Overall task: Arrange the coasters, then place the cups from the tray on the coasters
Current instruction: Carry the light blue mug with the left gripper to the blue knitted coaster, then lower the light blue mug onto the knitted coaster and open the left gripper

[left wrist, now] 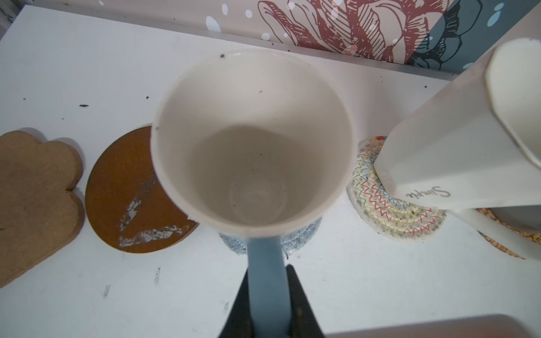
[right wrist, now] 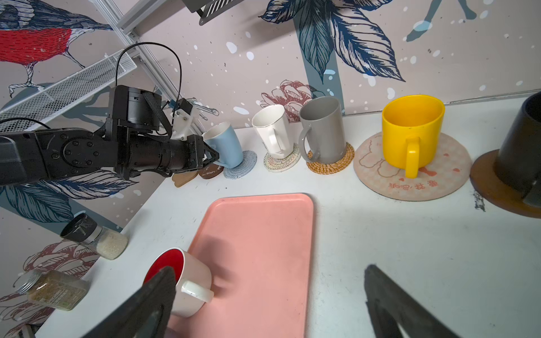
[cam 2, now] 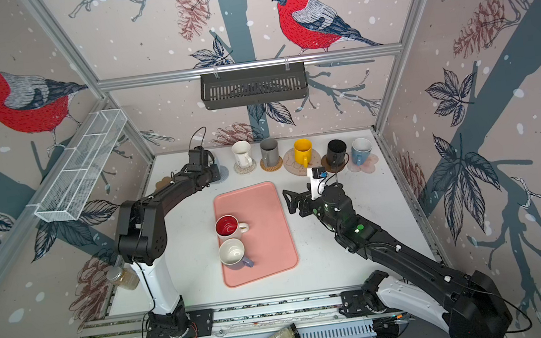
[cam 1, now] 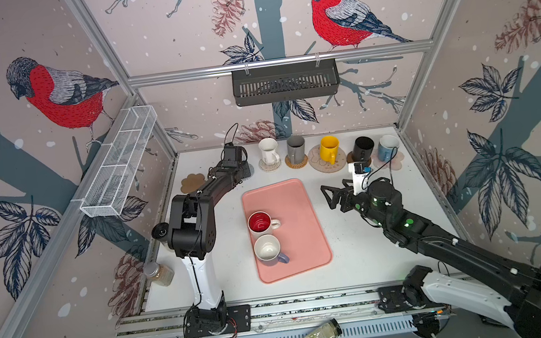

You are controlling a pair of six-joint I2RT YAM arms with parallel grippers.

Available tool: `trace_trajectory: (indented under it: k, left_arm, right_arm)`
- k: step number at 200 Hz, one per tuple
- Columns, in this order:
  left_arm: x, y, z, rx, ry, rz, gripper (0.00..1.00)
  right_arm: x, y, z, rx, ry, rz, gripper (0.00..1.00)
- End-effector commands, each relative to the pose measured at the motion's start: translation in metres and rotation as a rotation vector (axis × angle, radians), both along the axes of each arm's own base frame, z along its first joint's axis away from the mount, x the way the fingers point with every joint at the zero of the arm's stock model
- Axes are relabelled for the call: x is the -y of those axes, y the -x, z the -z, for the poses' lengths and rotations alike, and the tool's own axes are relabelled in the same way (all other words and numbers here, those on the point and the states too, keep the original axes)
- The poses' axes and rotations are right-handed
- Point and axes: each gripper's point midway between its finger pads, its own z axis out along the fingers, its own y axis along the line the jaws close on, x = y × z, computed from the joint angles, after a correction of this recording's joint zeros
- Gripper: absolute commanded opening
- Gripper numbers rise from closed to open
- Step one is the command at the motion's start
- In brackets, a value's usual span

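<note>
Placing cup 6 of 8, I reckon. Top view: tray (cam 1: 293,202) holds red-inside cup (cam 1: 260,222) + lavender cup (cam 1: 269,250); 5 cups (cam 1: 328,149) on coasters (cam 1: 316,167) at back. L wrist: my left fingers (left wrist: 297,295) clamped on light blue cup (left wrist: 254,131) handle, blue-grey coaster (left wrist: 234,247) under it. R wrist: that cup tilted; my right fingers (right wrist: 152,301) wide apart by red-inside cup. Next, imo: level, seat, release w/o tipping.

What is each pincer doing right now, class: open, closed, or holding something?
Left pincer: closed on the handle of the light blue cup.
Right pincer: open, holding nothing.
</note>
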Motion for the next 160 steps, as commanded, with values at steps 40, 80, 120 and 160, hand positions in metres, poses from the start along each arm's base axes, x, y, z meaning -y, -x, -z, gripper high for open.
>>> trace_trajectory:
  k: [40, 80, 120, 160]
  left_arm:
    - [0.007, -0.021, -0.026, 0.11, 0.055, 0.014, 0.0]
    - [0.011, -0.022, -0.025, 0.085, 0.066, 0.027, 0.0]
    - [0.008, -0.017, -0.01, 0.055, 0.057, 0.014, 0.0]
    - [0.01, -0.015, -0.003, 0.043, 0.069, 0.015, 0.0]
  right_arm:
    - [-0.003, -0.003, 0.001, 0.01, 0.014, 0.001, 0.99]
    - [-0.005, -0.004, 0.005, 0.002, 0.02, -0.002, 0.99]
    - [-0.006, -0.004, 0.006, 0.0, 0.019, -0.006, 0.99]
    - [-0.007, -0.004, 0.008, -0.004, 0.023, -0.008, 0.99]
